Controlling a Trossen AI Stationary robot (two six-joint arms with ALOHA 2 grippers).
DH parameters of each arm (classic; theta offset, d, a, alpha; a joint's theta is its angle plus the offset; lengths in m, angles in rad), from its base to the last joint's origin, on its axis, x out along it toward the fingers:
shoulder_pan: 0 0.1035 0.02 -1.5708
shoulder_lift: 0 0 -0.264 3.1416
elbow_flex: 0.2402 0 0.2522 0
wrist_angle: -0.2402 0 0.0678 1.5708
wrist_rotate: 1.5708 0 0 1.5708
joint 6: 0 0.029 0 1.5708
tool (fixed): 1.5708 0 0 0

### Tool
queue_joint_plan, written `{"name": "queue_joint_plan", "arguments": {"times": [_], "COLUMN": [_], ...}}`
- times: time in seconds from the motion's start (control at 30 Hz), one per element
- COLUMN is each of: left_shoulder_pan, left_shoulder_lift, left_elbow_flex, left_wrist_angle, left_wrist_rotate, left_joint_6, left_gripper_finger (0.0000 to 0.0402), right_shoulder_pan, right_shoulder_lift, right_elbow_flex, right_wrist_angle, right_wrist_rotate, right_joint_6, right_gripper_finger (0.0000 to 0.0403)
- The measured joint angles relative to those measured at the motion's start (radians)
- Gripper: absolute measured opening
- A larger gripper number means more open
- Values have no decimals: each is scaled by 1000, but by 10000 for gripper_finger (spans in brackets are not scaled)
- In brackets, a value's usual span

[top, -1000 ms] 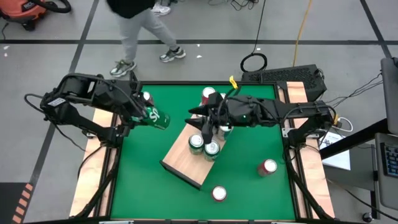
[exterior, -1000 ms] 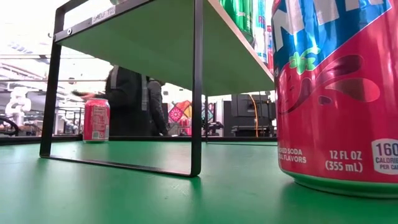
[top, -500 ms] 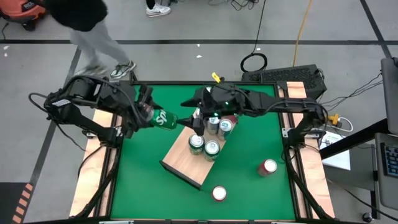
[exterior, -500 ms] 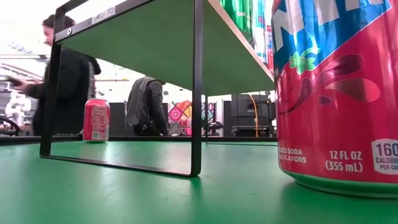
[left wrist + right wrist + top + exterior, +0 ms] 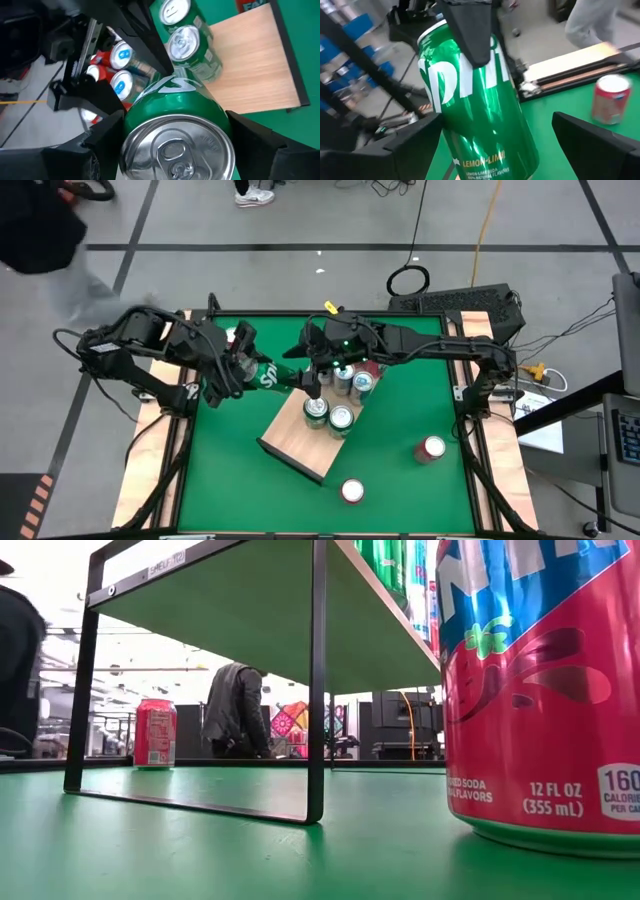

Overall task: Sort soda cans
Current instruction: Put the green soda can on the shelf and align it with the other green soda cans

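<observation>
**Green can mid-handover left of the board's upper end**

The left pincer point(image 5: 243, 367) grips a green soda can point(image 5: 268, 376) lying on its side, base pointing to three o'clock, where the right pincer point(image 5: 305, 376) stands wide around the can's far end without clamping it. The can hangs over the desk point(image 5: 400, 420) at nine o'clock from the cans grouped on the wooden board point(image 5: 300, 442). To do this well, I judge the right pincer should close squarely on the body before the left lets go, then swing the can upright clear of the standing green cans point(image 5: 192, 47).
</observation>
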Motion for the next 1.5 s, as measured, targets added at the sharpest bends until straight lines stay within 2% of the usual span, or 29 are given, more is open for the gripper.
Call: {"name": "queue_joint_plan", "arguments": {"times": [0.3, 0.57, 0.77, 0.9, 1.03, 1.23, 1.5], "left_shoulder_pan": [-26, -26, -27, -27, -28, -26, -26], "left_shoulder_lift": [28, 48, 52, 52, 49, 45, 24], "left_elbow_flex": [0, 0, 0, 0, 0, 0, 0], "left_wrist_angle": [49, 69, 77, 82, 89, 103, 93], "left_wrist_rotate": [-36, -35, -32, -58, -118, -161, -236], "left_joint_6": [49, 49, 48, 37, 34, -78, -307], "left_gripper_finger": [282, 282, 282, 306, 345, 391, 398], "right_shoulder_pan": [-9, -9, -9, -9, -10, -9, -9], "right_shoulder_lift": [34, 36, 37, 35, 35, 33, 8], "right_elbow_flex": [0, -1, -1, -1, -1, -2, -2], "right_wrist_angle": [30, 10, -5, 3, 3, -4, 11], "right_wrist_rotate": [-166, -206, -252, -254, -252, -252, -171], "right_joint_6": [3, -20, -33, -36, -30, -30, -31], "right_gripper_finger": [373, 369, 336, 316, 314, 309, 303]}}
